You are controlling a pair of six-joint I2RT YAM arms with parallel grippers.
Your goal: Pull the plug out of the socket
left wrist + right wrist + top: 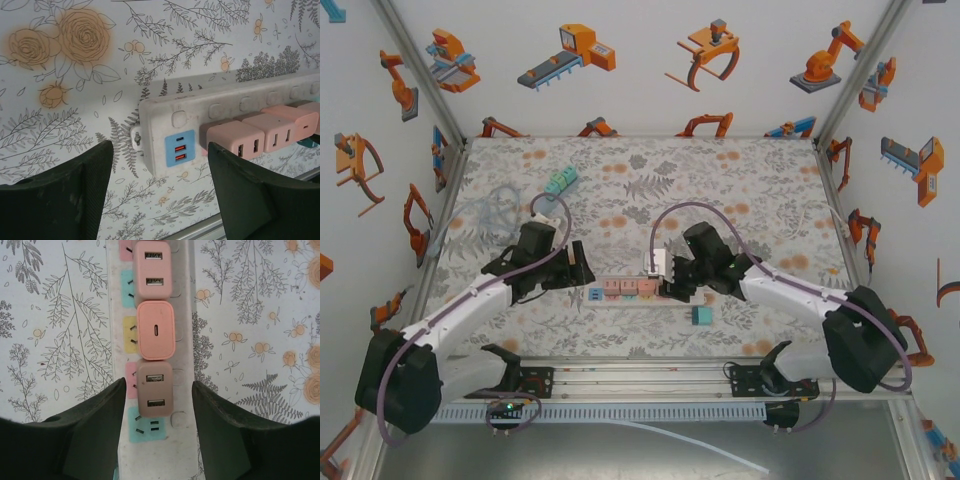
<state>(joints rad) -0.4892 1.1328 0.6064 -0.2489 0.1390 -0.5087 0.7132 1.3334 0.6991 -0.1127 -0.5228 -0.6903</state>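
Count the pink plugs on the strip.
4, in a row on the strip: first plug beside the USB ports, second, third, fourth between the right gripper's fingers. None looks hidden.

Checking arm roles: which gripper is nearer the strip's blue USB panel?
Left. The left gripper hovers at the blue USB panel; the right gripper straddles a pink plug farther along the power strip.

power strip (pixel 235 102) cropped at right, endmost plug (pixel 311 108) half-hidden

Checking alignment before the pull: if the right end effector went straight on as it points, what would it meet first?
Probably the nearest pink charger, plugged into the power strip and centred ahead of the right end effector; depth is uncertain.
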